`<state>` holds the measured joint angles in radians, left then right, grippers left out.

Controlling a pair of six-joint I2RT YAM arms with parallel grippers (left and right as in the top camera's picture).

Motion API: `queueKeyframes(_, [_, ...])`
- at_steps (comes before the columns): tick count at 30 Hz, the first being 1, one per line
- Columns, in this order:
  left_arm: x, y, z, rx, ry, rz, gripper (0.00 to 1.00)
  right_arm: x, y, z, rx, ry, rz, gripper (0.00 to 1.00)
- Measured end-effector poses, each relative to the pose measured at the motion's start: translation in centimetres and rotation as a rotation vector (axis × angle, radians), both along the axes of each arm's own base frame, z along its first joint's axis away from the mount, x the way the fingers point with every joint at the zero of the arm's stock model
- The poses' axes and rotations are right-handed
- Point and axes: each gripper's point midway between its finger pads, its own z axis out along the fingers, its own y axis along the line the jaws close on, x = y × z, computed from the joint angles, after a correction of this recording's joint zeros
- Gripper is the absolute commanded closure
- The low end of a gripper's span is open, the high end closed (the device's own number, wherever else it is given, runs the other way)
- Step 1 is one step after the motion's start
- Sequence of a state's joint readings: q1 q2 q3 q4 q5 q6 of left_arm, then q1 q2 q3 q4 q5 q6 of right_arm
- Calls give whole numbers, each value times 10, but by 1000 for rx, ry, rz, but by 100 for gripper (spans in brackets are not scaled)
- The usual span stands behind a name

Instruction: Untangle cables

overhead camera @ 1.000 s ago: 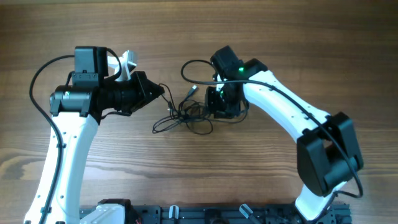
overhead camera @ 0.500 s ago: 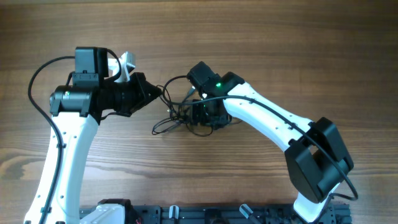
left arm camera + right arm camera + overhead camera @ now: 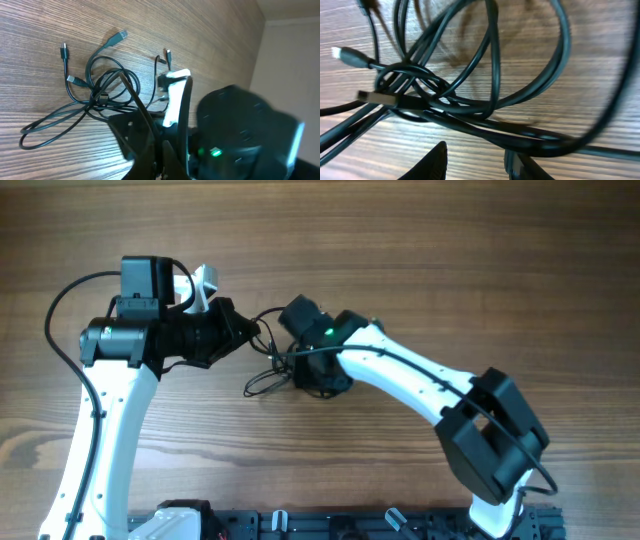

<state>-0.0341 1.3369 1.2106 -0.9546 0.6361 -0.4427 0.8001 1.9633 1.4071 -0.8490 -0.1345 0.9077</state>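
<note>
I had the left gripper (image 3: 248, 332) clamped on a strand, anchoring the cables (image 3: 97, 95) near the desk's middle. The right gripper (image 3: 480, 165) hung, jaws apart, over the knot, seeking a loop.

The table (image 3: 450, 240) is showing brown wood with a fine straight grain, looking matt all around the cables (image 3: 493, 65). The cables are wearing a smooth, dark, rubbery-looking sheath that is catching a faint sheen. Their plug ends (image 3: 118, 36) are gleaming like bare silvery metal. To either side of the cables, the left arm (image 3: 110, 430) and right arm (image 3: 400, 370) are showing smooth, slightly glossy white plastic shells, joined to matt black plastic housings.
</note>
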Motion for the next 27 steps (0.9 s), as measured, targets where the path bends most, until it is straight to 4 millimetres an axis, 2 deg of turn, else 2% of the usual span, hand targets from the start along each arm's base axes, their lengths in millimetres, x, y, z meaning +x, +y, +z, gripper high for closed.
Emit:
queueKeyframes(4, [0, 1, 0, 4, 0, 2, 96, 2, 3, -11, -25, -11, -33, 87])
queueKeyframes(5, [0, 1, 0, 4, 0, 2, 96, 4, 2, -13, -32, -18, -42, 96])
queueKeyframes(15, [0, 1, 0, 3, 0, 2, 95, 13, -2, -10, -46, -59, -64, 96])
queueKeyframes(17, [0, 1, 0, 3, 0, 2, 95, 16, -2, 0, -30, -80, -70, 85])
queueKeyframes(19, [0, 1, 0, 3, 0, 2, 95, 22, -3, 22, 10, -119, -77, 72])
queueKeyframes(21, [0, 1, 0, 3, 0, 2, 95, 28, -4, 46, 54, -164, -87, 47])
queueKeyframes(22, [0, 1, 0, 3, 0, 2, 95, 31, -6, 59, 74, -189, -90, 43])
queueKeyframes(24, [0, 1, 0, 3, 0, 2, 95, 34, -9, 73, 89, -223, -101, 43])
queueKeyframes(27, [0, 1, 0, 3, 0, 2, 96, 34, -15, 79, 72, -242, -103, 45])
